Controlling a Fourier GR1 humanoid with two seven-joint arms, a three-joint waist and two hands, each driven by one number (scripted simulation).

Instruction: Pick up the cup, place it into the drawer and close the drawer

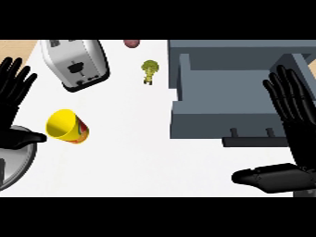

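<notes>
Both hands flat, nothing held. Left hand [6, 99] fingers straight, thumb out; cup [68, 127] sits just right of that thumb, upright, yellow mouth facing up. Right hand [298, 125] spread wide too, hanging over the drawer [218, 118] front, which is pulled out w/ its handle toward the robot. Cup's well left of the right hand, so grab not yet begun.

Risks, imo: cup's upright, so a sideways nudge from the left thumb could knock it over. Toaster [76, 63] just beyond the cup, broccoli piece [148, 71] btwn cup and drawer, either may get clipped on the carry.
</notes>
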